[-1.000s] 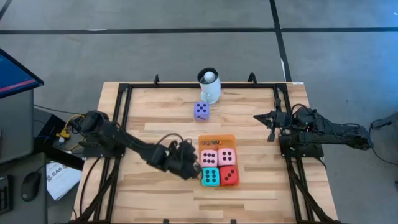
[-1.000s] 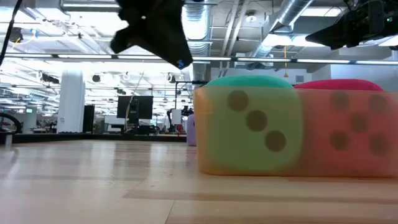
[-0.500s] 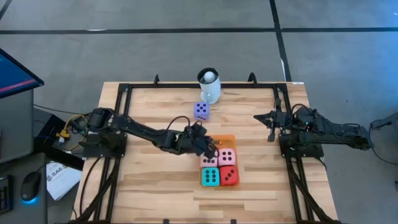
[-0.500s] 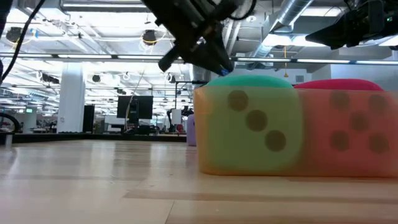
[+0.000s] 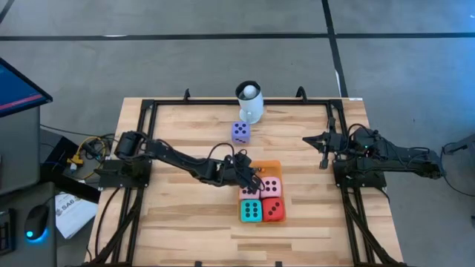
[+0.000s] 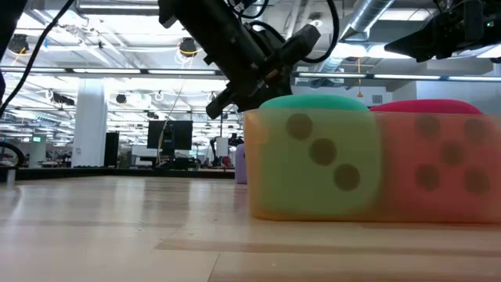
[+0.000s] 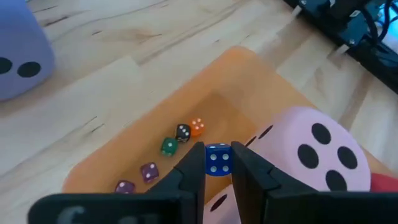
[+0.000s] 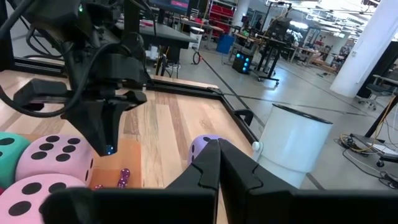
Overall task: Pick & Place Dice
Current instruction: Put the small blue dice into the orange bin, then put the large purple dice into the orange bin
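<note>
the wooden table (image 5: pixel 185 222) fills the middle of the high view, with a black frame (image 5: pixel 148 107) around its edge. the left arm (image 5: pixel 171 156) reaches in from the table's 9 o'clock side toward the centre, and the right arm (image 5: pixel 393 159) waits at the 3 o'clock edge, its right gripper (image 5: pixel 324 148) with fingers pressed together on nothing.

just right of centre lies the orange tray (image 5: pixel 267 166). in it sit four soft dice in a square: two pink dice (image 5: pixel 271 187) at the top, the teal die (image 5: pixel 251 211) at 7 o'clock of the group and the red die (image 5: pixel 273 210) at 5 o'clock. in the low view the teal die fills the near foreground with the red one beside it. the purple die (image 5: pixel 240 132) stands apart at 12 o'clock from the tray, and the white mug (image 5: pixel 249 104) with a ball in it stands beyond that, near the table's 12 o'clock edge.

the left gripper (image 7: pixel 217 163) hangs over the tray's 10 o'clock part, its jaws pinching a tiny blue die (image 7: pixel 217 159), right beside a pink die. in the tray under it lies a row of tiny dice: orange (image 7: pixel 197 126), black (image 7: pixel 182 132), green (image 7: pixel 168 146) and two purple ones (image 7: pixel 148 172).
</note>
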Action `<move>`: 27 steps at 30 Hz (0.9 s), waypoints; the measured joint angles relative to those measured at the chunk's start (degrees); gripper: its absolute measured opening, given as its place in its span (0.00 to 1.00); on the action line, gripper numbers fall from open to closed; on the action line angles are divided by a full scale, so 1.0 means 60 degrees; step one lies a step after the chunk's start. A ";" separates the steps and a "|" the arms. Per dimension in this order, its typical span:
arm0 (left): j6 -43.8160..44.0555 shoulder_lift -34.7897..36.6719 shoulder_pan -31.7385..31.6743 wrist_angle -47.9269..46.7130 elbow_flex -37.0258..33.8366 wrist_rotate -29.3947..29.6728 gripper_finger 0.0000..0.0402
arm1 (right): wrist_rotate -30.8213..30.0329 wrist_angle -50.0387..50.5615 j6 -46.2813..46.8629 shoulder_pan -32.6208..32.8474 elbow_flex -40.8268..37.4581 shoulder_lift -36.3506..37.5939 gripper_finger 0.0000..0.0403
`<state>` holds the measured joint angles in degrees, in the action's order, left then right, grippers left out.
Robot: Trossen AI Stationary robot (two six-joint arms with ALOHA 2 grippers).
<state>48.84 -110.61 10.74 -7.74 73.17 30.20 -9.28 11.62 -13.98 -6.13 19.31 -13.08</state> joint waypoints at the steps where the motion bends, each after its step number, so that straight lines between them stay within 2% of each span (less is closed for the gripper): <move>1: 0.0002 0.0000 -0.0031 0.0031 0.0000 -0.0003 0.12 | 0.0000 0.0001 0.0000 -0.0001 0.0001 -0.0001 0.00; 18: -0.0141 0.0006 -0.0054 0.0121 0.0004 0.0039 0.29 | 0.0000 0.0004 0.0001 0.0000 0.0001 -0.0002 0.00; 22: -0.1253 0.0344 -0.0054 -0.0095 0.0007 -0.0066 0.27 | 0.0032 0.0004 0.0004 0.0000 0.0004 -0.0003 0.00; 27: -0.2428 0.1060 -0.0184 -0.0211 0.0015 -0.0006 0.20 | 0.0033 -0.0038 0.0004 0.0014 0.0000 -0.0004 0.00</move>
<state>34.27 -104.25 9.63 -9.01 73.25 30.16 -9.08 11.39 -13.96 -6.05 19.31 -13.10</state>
